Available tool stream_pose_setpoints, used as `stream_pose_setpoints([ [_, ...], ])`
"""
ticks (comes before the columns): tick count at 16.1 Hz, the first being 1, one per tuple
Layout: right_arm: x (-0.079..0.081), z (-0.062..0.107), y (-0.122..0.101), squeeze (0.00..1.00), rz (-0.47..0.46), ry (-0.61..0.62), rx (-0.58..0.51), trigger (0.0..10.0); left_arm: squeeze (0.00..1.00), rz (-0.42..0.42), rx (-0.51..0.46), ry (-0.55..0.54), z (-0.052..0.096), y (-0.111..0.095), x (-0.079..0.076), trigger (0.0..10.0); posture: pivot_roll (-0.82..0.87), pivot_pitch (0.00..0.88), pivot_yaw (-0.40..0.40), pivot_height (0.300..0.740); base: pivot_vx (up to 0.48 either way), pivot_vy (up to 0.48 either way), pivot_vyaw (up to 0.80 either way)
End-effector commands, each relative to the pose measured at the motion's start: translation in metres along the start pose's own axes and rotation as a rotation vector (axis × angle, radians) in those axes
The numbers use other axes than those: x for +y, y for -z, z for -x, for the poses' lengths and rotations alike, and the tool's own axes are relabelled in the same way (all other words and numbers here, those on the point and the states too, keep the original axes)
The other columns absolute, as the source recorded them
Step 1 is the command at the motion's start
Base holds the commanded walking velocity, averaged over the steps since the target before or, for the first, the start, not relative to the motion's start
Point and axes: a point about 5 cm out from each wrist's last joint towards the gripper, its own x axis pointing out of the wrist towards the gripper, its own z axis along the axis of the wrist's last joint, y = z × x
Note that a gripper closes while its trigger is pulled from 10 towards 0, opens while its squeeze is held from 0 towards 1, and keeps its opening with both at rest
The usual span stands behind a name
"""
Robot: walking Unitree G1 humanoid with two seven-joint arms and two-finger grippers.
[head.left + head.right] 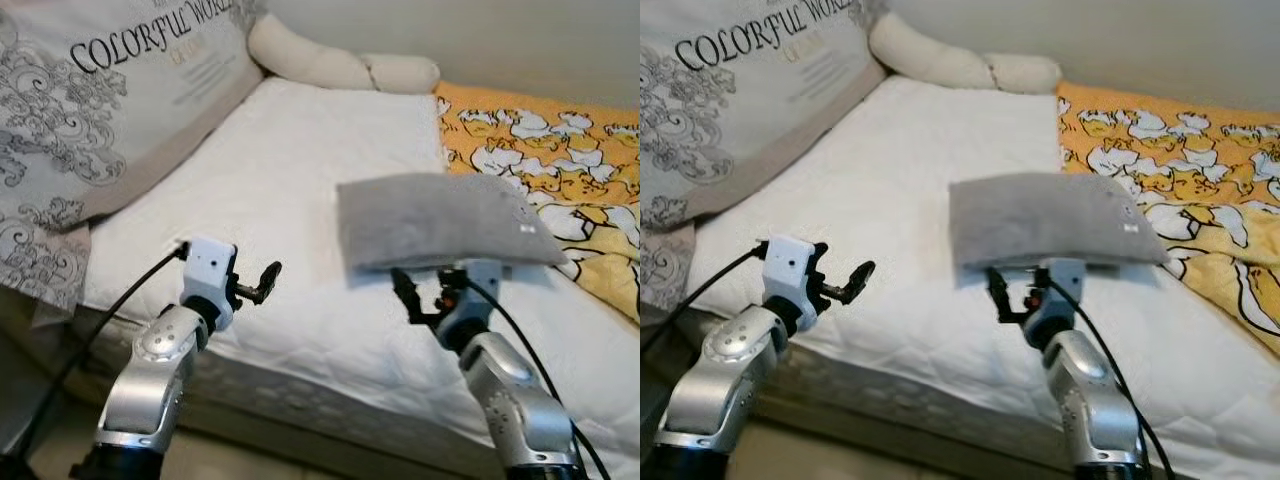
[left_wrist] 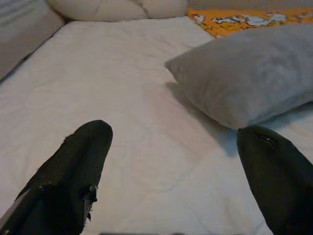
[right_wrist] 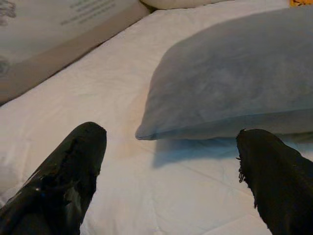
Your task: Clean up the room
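- The bed carries the grey pillow mid-mattress, its long axis running across.
- The right pincer, fingers apart, sits just before its near edge, nearer.
- The left pincer, also spread, hovers further left.

Matt grey cloth pillow on white quilted mattress.

Two black fingers spread wide over the white mattress, facing a grey pillow.
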Motion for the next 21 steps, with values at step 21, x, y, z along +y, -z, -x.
stream_pose_setpoints([
  [21,0.008,-0.0119,-0.0155,1.0,0.035,0.01,-0.066,10.0,0.0,0.053,-0.022,-0.08,-0.0012,-0.0068,0.0151,10.0,-0.01,0.0,-0.025,0.74,0.208,0.0,-0.06],
])
